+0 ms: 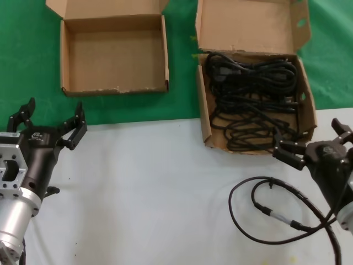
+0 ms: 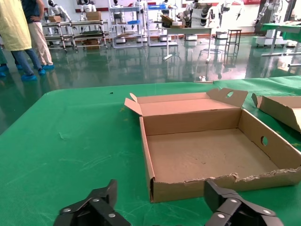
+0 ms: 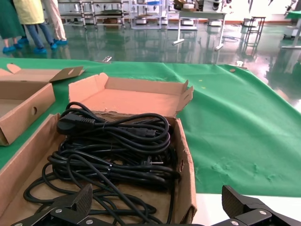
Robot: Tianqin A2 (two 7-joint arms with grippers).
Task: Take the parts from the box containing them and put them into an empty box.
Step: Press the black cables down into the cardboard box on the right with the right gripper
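The black power cords [image 1: 251,102] lie coiled in several bundles in the bigger cardboard box [image 1: 248,25], whose tall lid flap stands at its far edge. The smaller box [image 1: 113,88] at the far left is empty. My right gripper [image 1: 315,141] is open just off the bigger box's near right corner, above the white surface. In the right wrist view the cords [image 3: 117,141] fill the box [image 3: 186,165] straight ahead of that gripper [image 3: 160,212]. My left gripper [image 1: 52,118] is open, near and left of the empty box, which shows ahead of it [image 2: 162,209] in the left wrist view [image 2: 197,186].
The boxes sit on a green cloth [image 1: 33,66]; the near half is a white table surface [image 1: 149,187]. A thin black robot wire with a silver connector [image 1: 270,207] loops on the white surface near my right arm. People and shelving stand far behind.
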